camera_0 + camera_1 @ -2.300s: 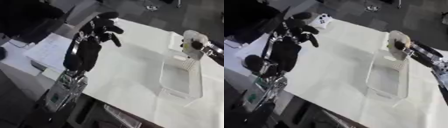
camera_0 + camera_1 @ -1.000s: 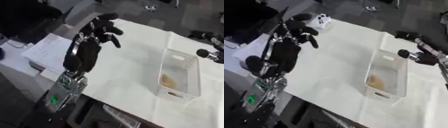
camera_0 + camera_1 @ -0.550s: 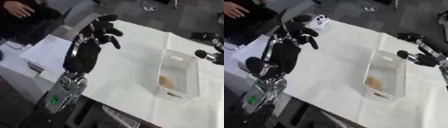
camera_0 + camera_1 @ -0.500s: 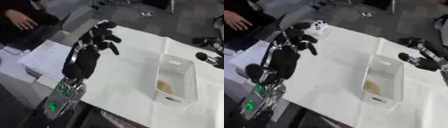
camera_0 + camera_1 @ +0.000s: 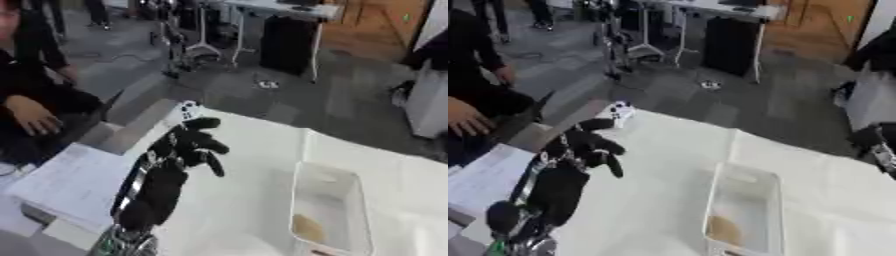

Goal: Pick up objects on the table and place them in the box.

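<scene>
One hand, the left hand [image 5: 188, 145], is raised over the table's [image 5: 254, 150] left edge with fingers curled on nothing, wide bare cloth between it and the box [image 5: 328, 210]. Inside the box lies a tan object [image 5: 306, 227], as half a second ago. Only the right eye view shows a dark part of the right arm [image 5: 877, 142] at the right edge; its hand, earlier beside the box, cannot be made out.

**A grey-floored workroom behind the white counter**

We look across a counter [image 5: 262, 150] covered in white toward a grey floor [image 5: 350, 100] that fills most of the room beyond. At the far side we see a pale desk [image 5: 262, 6] on thin legs, with a dark cabinet [image 5: 289, 45] under it. Beside these stands a metal stand [image 5: 188, 35] on a spreading base. To the far right we see a wooden door or panel [image 5: 376, 25] in a warm brown. Sheets of white paper [image 5: 61, 185] lie at our left.
</scene>
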Motion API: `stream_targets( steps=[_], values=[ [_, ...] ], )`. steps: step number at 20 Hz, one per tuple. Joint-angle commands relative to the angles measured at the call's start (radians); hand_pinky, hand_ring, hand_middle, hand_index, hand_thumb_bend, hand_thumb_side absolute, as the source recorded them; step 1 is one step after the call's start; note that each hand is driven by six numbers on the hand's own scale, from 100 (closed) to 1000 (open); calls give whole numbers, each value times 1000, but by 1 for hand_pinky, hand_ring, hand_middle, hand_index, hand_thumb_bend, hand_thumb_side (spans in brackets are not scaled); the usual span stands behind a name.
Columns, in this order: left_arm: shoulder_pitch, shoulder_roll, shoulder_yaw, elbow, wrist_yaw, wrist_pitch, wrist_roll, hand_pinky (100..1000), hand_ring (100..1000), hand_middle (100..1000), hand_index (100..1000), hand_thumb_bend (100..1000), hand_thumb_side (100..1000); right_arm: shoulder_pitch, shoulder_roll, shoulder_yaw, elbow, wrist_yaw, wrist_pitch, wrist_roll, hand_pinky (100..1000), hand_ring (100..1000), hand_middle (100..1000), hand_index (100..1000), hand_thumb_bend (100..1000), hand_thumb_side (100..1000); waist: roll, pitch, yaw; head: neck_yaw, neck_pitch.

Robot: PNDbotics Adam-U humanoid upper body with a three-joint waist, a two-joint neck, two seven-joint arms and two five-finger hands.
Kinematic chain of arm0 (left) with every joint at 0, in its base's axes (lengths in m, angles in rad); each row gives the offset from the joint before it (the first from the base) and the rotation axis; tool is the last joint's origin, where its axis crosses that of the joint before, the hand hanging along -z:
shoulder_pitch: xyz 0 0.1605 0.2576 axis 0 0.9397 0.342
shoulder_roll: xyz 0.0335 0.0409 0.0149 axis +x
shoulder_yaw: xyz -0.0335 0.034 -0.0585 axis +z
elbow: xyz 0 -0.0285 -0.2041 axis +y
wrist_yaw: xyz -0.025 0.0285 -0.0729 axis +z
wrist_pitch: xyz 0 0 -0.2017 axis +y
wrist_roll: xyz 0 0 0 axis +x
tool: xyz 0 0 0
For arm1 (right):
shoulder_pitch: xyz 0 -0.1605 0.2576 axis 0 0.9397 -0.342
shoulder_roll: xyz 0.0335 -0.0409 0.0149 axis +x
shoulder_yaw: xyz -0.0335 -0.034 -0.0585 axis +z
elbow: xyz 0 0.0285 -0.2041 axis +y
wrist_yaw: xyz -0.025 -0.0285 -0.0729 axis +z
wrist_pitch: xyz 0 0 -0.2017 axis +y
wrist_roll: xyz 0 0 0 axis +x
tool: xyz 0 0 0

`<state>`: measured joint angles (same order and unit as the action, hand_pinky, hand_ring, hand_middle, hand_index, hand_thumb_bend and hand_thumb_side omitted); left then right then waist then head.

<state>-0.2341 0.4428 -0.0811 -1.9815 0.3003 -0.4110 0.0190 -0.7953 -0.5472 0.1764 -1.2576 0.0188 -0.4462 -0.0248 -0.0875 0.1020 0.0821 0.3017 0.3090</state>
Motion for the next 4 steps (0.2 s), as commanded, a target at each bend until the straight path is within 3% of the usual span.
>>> stream_targets(
  steps=[1,4],
  values=[
    [2,18,13,-18,-18,-3,7,439,670,791,733,665,793,87,-37,-21,-230,-161,30,-104,121,375,433,619,100,1000,11,-13,-7,67,-76],
    [14,15,14,-18,-32,-4,12,436,671,793,734,658,801,233,4,-47,-441,-281,8,-198,124,343,403,610,100,1000,22,-8,-20,119,-132]
  ],
)
